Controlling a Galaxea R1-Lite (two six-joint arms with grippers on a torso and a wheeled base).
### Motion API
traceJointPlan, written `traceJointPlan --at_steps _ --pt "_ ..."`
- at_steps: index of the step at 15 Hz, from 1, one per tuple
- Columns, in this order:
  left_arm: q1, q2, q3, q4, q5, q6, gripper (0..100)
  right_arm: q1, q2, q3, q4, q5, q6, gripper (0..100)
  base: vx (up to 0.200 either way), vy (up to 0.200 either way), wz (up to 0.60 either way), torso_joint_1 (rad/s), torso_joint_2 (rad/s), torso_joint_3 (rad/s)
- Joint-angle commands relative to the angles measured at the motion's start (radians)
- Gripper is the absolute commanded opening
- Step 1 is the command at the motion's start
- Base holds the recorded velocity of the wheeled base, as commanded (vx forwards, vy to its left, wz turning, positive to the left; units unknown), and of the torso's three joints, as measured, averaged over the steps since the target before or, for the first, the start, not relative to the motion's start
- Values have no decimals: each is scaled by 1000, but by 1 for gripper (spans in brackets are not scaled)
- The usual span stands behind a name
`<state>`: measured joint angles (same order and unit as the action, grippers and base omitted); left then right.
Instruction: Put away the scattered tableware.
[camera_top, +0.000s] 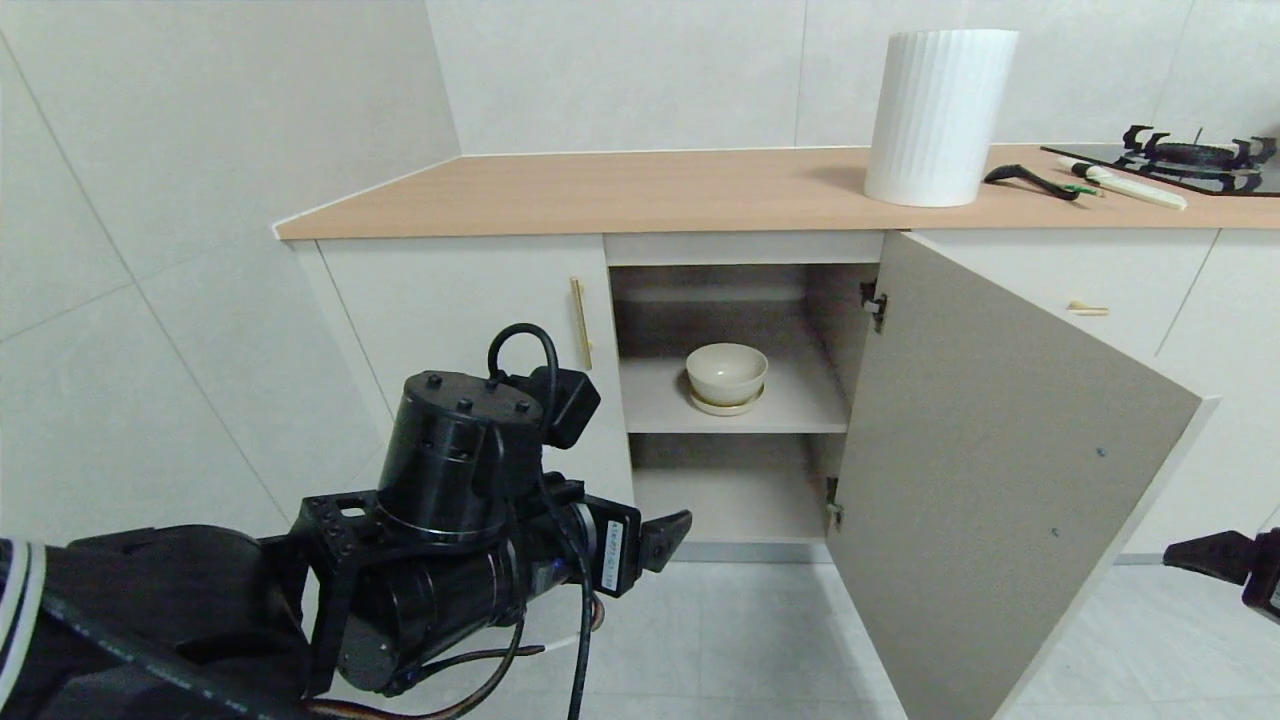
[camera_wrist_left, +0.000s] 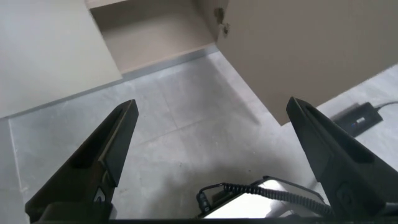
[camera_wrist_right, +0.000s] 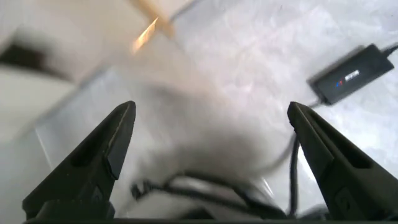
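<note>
The bowl (camera_top: 727, 372), pale cream, sits upright on a small plate (camera_top: 725, 405) on the upper shelf (camera_top: 790, 408) of the open cabinet, toward the shelf's front edge. The cabinet door (camera_top: 1000, 450) is swung wide to the right.

The left gripper (camera_top: 676, 528) hangs low in front of the cabinet, level with the lower compartment and just left of its opening. The bowl is above it and deeper in, well apart. In the left wrist view its fingers (camera_wrist_left: 112, 149) are spread wide over the grey floor tiles with nothing between them. A white label (camera_top: 612, 545) is stuck to the wrist housing; its print is too small to read.

The right gripper (camera_top: 1188, 553) is low at the far right, beyond the open door and well away from the bowl. Its fingers (camera_wrist_right: 329, 155) are also spread apart and empty. A black power adapter (camera_wrist_right: 348, 74) lies on the floor below it, with a small mark I cannot read.

On the wooden countertop (camera_top: 620, 190) stand a tall white ribbed container (camera_top: 940, 115), a black utensil (camera_top: 1030, 180) and a white utensil (camera_top: 1125, 185), beside the gas hob (camera_top: 1195, 155).
</note>
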<state>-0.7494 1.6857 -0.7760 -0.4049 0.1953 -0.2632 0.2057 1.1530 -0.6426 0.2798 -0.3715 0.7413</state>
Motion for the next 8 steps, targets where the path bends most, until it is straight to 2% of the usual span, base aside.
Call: traceJointPlan --at_steps 1,5,8 --pt "1 -3 0 0 1 -1 100 -100 90 -9 -68 -4 -33 100 0 0 0 0 0 0" --pt "1 -9 0 0 1 -1 100 -229 238 -9 -223 -1 -71 100 0 0 0 0 0 0" --pt "1 -9 0 0 1 -1 100 -267 356 -12 -349 2 -97 100 0 0 0 0 0 0"
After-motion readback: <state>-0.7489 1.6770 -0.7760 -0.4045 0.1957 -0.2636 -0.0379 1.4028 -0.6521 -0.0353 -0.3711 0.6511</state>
